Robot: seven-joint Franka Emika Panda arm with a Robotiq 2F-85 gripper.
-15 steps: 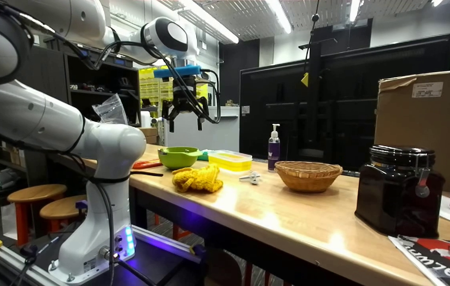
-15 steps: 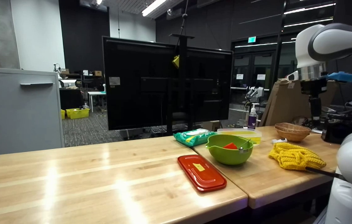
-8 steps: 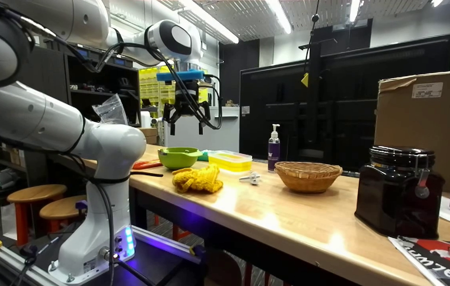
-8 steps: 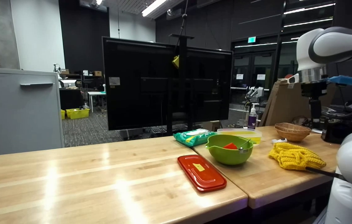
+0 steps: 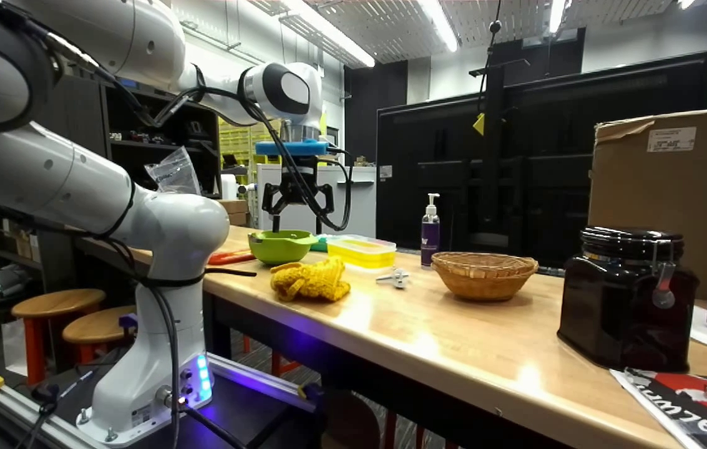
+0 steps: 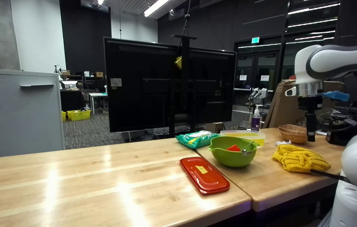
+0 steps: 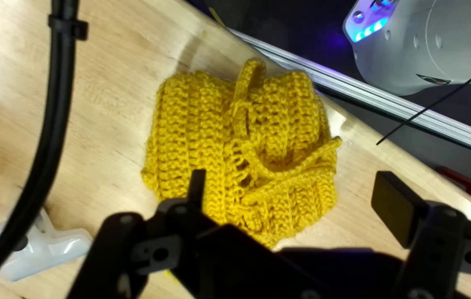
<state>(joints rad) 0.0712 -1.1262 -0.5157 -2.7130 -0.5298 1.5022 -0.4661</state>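
Observation:
My gripper (image 5: 297, 224) is open with its jaws wide apart and nothing between them. It points down above the table. In an exterior view it also shows edge-on (image 6: 311, 138) above the yellow knitted item (image 6: 299, 159). The knitted item lies crumpled near the table edge in both exterior views. In the wrist view it fills the middle (image 7: 193, 124), with a loop and a cord on top. There one fingertip overlaps the knit in the picture, and the other fingertip is over bare wood. The gripper is apart from it. A white clip-like object (image 7: 48, 249) lies beside it.
A green bowl (image 6: 233, 157) holds something red. A yellow container (image 5: 361, 254), a pump bottle (image 5: 430, 240), a wicker basket (image 5: 484, 280) and a dark jar (image 5: 628, 305) stand on the table. A red lid (image 6: 205, 176) and a green pack (image 6: 194, 140) lie there too.
The gripper has come down toward the table and shifted slightly, rightward in one exterior view and leftward in the other. Its jaws stay open. The objects on the table have not moved.

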